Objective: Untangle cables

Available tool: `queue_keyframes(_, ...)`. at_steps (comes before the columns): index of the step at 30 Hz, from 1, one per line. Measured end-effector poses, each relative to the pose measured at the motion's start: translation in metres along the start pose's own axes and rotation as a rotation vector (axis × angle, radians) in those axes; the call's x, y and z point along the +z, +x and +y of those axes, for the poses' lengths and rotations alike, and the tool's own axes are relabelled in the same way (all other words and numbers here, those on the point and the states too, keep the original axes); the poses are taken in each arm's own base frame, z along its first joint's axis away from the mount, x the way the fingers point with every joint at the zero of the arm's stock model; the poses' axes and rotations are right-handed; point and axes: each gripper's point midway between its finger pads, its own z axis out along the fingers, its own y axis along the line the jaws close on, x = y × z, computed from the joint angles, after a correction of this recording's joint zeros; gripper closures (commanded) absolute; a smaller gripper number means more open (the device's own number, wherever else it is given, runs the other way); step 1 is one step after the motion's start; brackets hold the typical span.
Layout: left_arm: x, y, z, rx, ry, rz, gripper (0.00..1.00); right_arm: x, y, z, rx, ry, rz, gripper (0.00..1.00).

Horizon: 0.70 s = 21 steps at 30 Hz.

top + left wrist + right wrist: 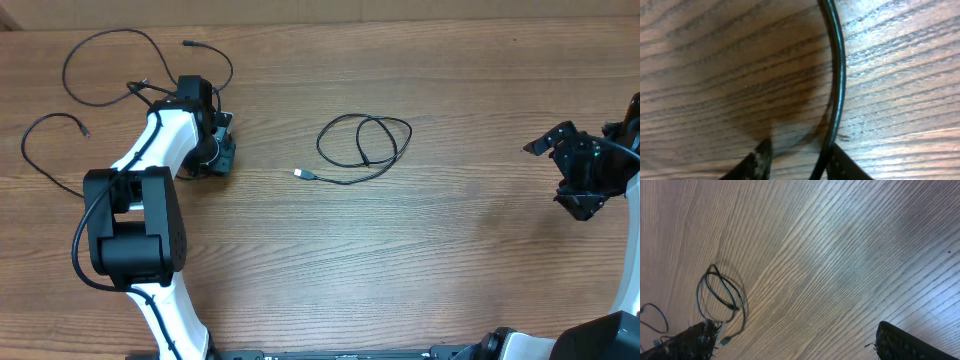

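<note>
**A:** What are they working on?

**B:** A brown wood-grain table (450, 280). It fills all three views.

**A:** Start nearest the robot.

**B:** At 8 o'clock is the left arm's black block (130, 225), with a thick cord (78, 250) curving off its side. At 3 o'clock is the right gripper (565, 175), over bare wood. Its fingers (905, 342) are spread wide with nothing between them.

**A:** And the cables?

**B:** The coil (362, 140) lies flat just past centre, toward 12, in loose overlapping loops. Its silver tip (300, 174) points toward 9. It is well apart from both grippers.

**A:** The left gripper?

**B:** The left gripper (215, 145) is at 10 o'clock, down at the table. In its wrist view the fingers (757, 162) are only part way open. A cable (840, 75) runs between them, close against one finger, and bare wood shows between it and the other. It isn't pinched.

**A:** Which cable is that?

**B:** I can't tell for certain. Overhead, strands of the big loop (66, 75) run in beside the wrist.

**A:** Anything farther out?

**B:** At 9 o'clock, near the edge, the left cable (27, 150) lies in an open curve, with its plug (83, 129) turned toward the arm. The big loop is farthest, at 11 o'clock, and its free end (187, 44) lies toward 12.
</note>
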Motion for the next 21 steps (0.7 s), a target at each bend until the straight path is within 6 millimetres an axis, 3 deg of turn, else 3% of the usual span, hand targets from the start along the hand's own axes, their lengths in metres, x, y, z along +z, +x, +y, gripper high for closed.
queue_keyframes(1, 0.0, 0.001, 0.0, -0.005, 0.001, 0.001, 0.79, 0.0, 0.0, 0.0, 0.0, 0.0, 0.0, 0.0)
queue_keyframes(4, 0.0, 0.005, -0.001, -0.026, -0.002, 0.016, 0.96, 0.0, 0.0, 0.0, 0.0, -0.001, -0.001, 0.0)
queue_keyframes(14, -0.007, 0.048, 0.021, -0.165, -0.164, 0.192, 0.96, 0.0, 0.0, 0.0, 0.001, 0.0, -0.001, 0.0)
queue_keyframes(21, -0.015, 0.045, 0.03, -0.224, -0.218, 0.187, 0.92, 0.0, 0.0, 0.0, 0.0, -0.001, -0.001, 0.0)
